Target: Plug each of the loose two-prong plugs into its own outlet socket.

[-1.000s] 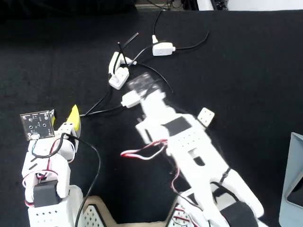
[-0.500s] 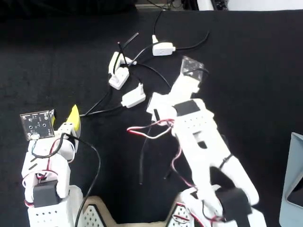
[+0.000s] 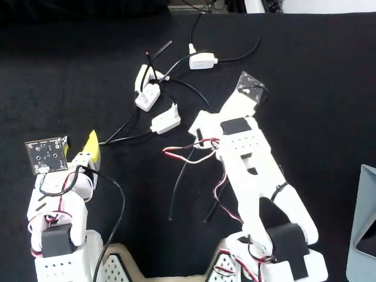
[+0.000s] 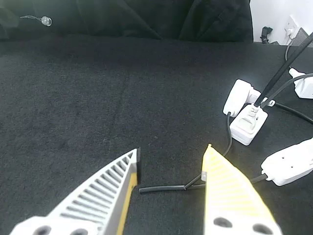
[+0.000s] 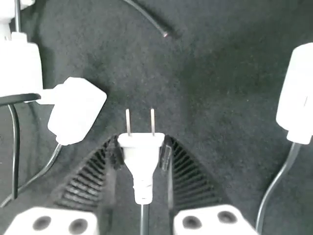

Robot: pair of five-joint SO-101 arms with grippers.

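the right end effector (image 5: 140,146) is clamped on the body of a white two-prong plug (image 5: 139,159). the prongs stick straight out past its fingertips and the cord (image 5: 143,215) trails back between the fingers. the plug's long axis runs in line with the end effector, so wherever the wrist aims, the prongs aim.

the nearest socket (image 5: 76,110) lies flat on the worktop (image 5: 220,58), just beside the prongs and a little ahead, off their line. the prong line runs between this socket and another white block (image 5: 298,93) on the other side and meets neither. the socket's long axis slants across the prong line. its lead (image 5: 54,156) leaves the end nearer the end effector, so the slots are probably on the far end, turned away; the slot face itself cannot be made out. i judge the plug must be carried past that end and swung round to face it before any push.

in the high view this socket sits on the left arm's side of the right wrist, close by. the left end effector (image 4: 171,154) is partly open and empty, held well up at the near side of the worktop above a loose wire (image 4: 166,188), well apart from every socket. the right arm is clearly the nearer.
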